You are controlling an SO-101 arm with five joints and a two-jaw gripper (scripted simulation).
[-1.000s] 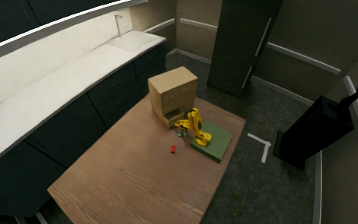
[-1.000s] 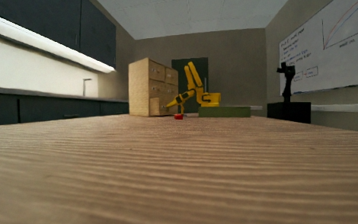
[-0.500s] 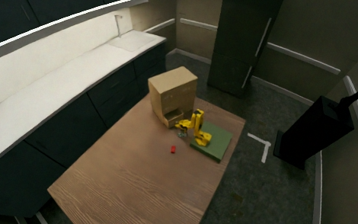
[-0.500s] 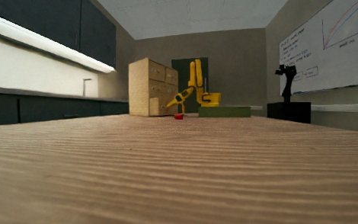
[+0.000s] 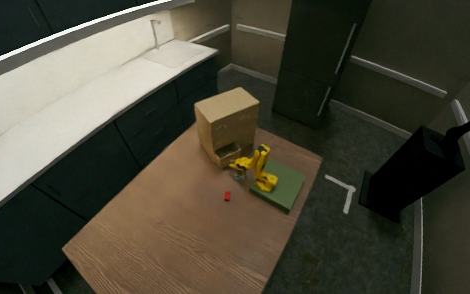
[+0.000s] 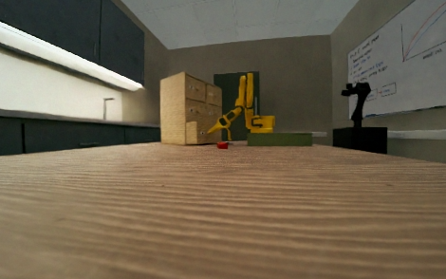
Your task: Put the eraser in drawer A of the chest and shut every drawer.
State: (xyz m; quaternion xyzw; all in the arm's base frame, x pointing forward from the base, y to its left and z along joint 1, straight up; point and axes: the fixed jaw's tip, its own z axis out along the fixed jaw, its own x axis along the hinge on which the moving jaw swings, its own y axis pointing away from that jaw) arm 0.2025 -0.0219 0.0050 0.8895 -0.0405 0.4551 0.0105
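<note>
On the wooden table (image 5: 174, 235), toward its far end, stands a light wooden chest (image 5: 227, 122) of small drawers, upright. Its lowest drawer (image 5: 227, 154) on the side facing the arm is pulled partly out, and the top view looks down into its open box; what lies inside is too dark to make out, and the letter marks on the drawer fronts are too small to read.

Just right of the chest, the yellow arm (image 5: 261, 167) sits on a green base plate (image 5: 279, 186) at the table's right edge. From its base the arm rises, folds over and reaches down and left toward the pulled-out drawer. The pincer (image 5: 237, 172) hangs low beside that drawer's front corner, close to the table surface. Its jaws stand slightly apart, a narrow gap only, and nothing is gripped between them.

The eraser (image 5: 227, 196), a small red block, lies on the table nearer the camera than the pincer and clear of it, apart from the chest as well. From the low exterior view the eraser (image 6: 222, 145) rests flat in front of the chest (image 6: 189, 109), with the pincer (image 6: 211, 131) just above and behind it.
</note>
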